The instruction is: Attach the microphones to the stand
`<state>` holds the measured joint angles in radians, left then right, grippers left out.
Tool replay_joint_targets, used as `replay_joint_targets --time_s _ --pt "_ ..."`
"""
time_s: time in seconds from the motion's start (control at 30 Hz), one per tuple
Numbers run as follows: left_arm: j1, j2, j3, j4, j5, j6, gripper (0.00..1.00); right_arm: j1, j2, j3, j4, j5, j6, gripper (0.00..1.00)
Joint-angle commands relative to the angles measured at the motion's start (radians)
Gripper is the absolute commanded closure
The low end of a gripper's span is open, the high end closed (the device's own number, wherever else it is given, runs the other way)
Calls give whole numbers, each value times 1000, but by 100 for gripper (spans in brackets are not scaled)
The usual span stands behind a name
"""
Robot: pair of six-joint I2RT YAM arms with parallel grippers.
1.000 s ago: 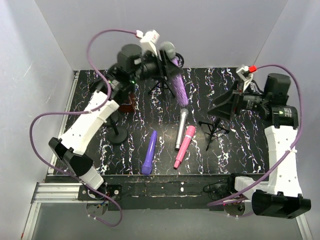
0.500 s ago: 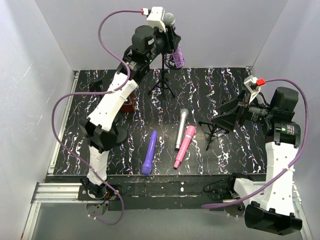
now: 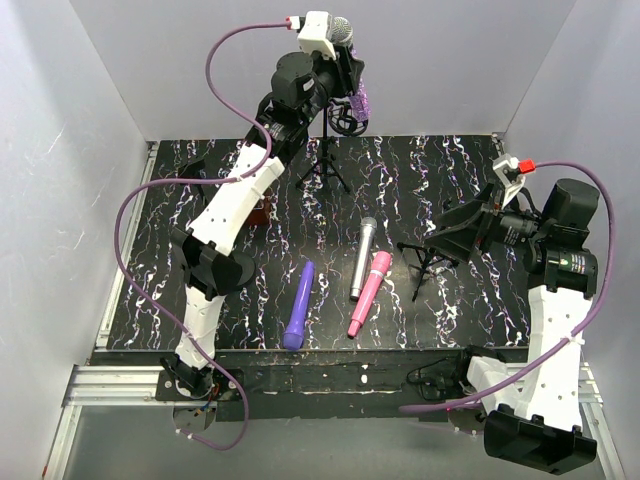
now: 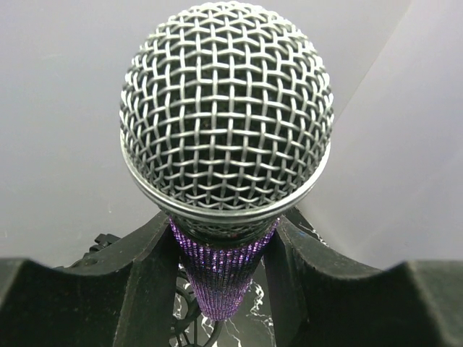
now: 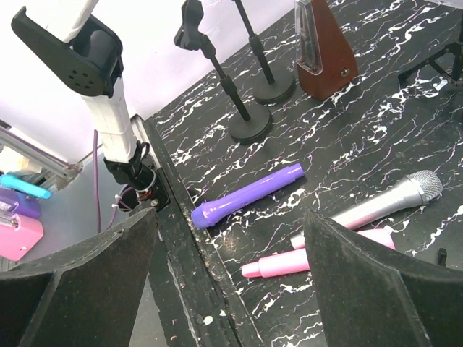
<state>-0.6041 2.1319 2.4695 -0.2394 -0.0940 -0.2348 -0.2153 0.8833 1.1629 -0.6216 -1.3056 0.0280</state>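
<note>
My left gripper (image 3: 346, 72) is raised high at the back and shut on the glittery purple microphone (image 3: 358, 100), whose grey mesh head (image 4: 226, 108) points up. Its fingers (image 4: 137, 282) clamp the tapered body (image 4: 223, 278) just under the head. The mic's tail hangs right above the clip (image 3: 344, 118) of a black tripod stand (image 3: 322, 165); whether they touch is unclear. A violet microphone (image 3: 298, 305), a silver one (image 3: 361, 258) and a pink one (image 3: 368, 293) lie mid-table. My right gripper (image 3: 458, 228) hovers open and empty at the right, above a small tripod stand (image 3: 428, 258).
Two round-base stands (image 5: 249, 130) (image 5: 271, 90) and a dark red wedge box (image 5: 322, 47) sit at the table's left. The table's front edge (image 5: 181, 231) runs close by the violet microphone (image 5: 249, 195). Grey walls enclose three sides.
My left arm has swung the glittery microphone from a tilt in front of the tripod stand up to upright over its clip. The right gripper has drawn back slightly toward the near side.
</note>
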Motion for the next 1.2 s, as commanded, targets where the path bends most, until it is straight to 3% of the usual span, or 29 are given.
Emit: replay_joint_targets --time_s 0.0,0.6,0.9,1.17 --pt "4 -64 17 109 -24 52 100 -9 -7 -3 68 -41 36 12" --pt "6 -36 -84 91 -36 230 100 -27 -3 -12 111 -61 84 12" --pt "-3 -32 -158 66 17 466 100 -32 -6 -23 118 -60 87 12" --pt "-3 -10 -234 46 28 454 100 -36 -7 -25 123 -61 87 12"
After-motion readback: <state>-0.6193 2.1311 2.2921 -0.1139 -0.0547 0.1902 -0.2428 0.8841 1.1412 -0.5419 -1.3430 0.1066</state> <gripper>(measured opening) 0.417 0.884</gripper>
